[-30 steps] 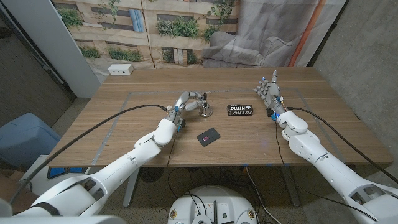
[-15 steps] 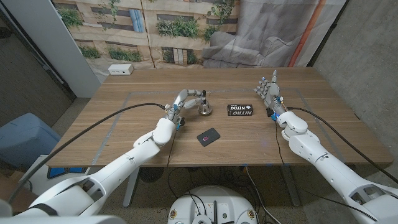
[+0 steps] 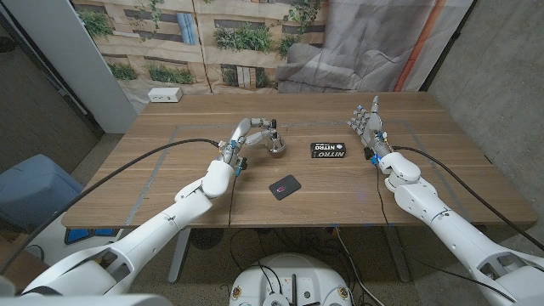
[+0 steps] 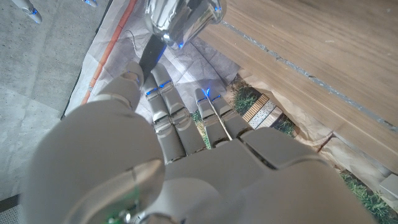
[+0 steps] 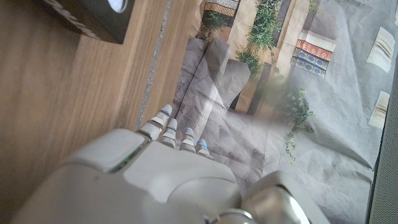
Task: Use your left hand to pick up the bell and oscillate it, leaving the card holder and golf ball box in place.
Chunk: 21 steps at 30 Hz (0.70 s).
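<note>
From the head camera, the left hand [image 3: 252,134] is reaching out over the middle of the wooden table [image 3: 153,174], its fingers curling around the bell [image 3: 275,145] and gripping it by the dark handle. The bell's shiny metal cup is hanging tilted at the fingertips; whether it is touching the wood is hard to tell from this angle. Just beside it, toward the robot's right, the golf ball box [image 3: 330,150] is lying flat, black with white lettering. Nearer the robot, the card holder [image 3: 284,186] is lying flat too, dark with a red mark, apart from both. Over at the right edge of the table the right hand [image 3: 367,125] is standing upright with its fingers spread apart, holding nothing.

Along the left wrist camera, the palm of the left hand [image 4: 186,149] is showing, its fingers closing on the dark handle while the polished bell [image 4: 180,18] is gleaming just past the fingertips.

Along the right wrist camera, the right hand [image 5: 161,174] is showing its pale palm above the wood, its fingertips reaching toward the backdrop, and a corner of the golf ball box [image 5: 93,15] is peeking in at the edge.
</note>
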Tool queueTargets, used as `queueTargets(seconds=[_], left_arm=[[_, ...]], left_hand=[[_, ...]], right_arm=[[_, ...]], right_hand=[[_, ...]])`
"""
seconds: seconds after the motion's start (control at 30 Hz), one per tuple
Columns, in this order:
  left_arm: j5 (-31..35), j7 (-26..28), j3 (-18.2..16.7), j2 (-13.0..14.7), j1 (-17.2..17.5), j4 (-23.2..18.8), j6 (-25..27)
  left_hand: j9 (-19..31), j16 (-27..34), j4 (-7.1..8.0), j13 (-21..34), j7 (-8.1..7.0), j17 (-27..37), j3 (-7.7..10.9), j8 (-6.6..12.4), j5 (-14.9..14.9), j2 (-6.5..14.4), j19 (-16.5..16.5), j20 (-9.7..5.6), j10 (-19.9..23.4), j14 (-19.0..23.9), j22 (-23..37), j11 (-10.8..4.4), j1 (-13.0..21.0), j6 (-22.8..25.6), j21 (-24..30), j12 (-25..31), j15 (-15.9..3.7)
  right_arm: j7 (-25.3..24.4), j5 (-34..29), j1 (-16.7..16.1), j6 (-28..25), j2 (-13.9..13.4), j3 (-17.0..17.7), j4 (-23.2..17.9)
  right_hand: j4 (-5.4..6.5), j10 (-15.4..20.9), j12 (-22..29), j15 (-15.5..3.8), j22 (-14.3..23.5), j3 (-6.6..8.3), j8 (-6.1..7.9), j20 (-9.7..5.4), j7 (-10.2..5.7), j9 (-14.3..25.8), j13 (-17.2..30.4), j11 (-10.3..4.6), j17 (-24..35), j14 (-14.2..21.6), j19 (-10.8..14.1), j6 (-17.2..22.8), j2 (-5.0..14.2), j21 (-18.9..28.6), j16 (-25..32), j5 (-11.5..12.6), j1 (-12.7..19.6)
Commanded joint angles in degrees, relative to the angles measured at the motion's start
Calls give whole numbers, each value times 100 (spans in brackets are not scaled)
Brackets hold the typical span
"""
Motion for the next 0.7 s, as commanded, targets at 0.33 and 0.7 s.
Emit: queueTargets(seconds=[0.33,0.7], left_arm=[[304,265,-248,301,250,-208,-144],[1097,875,-181,386,105,136,-804]], left_hand=[[26,-4,5,7,83,-1,-75,-57,18,22,-120,35,-132,71,13,-57,55,124,-66,-102,-690],[33,-6,16,13,23,0,-119,-56,15,31,-147,54,-255,85,10,-54,52,157,-74,-138,-688]], right_arm=[[2,1,7,-3,2,0,7],[3,3,3,-3,-1,2,5]], right_hand=[[-6,-46,25,2,18,-36,32,-2,-6,17,8,-10,24,-30,38,-52,557,30,18,38,17],[-6,-43,26,-10,18,-35,31,0,-8,17,8,-10,24,-24,35,-53,557,29,20,38,17]])
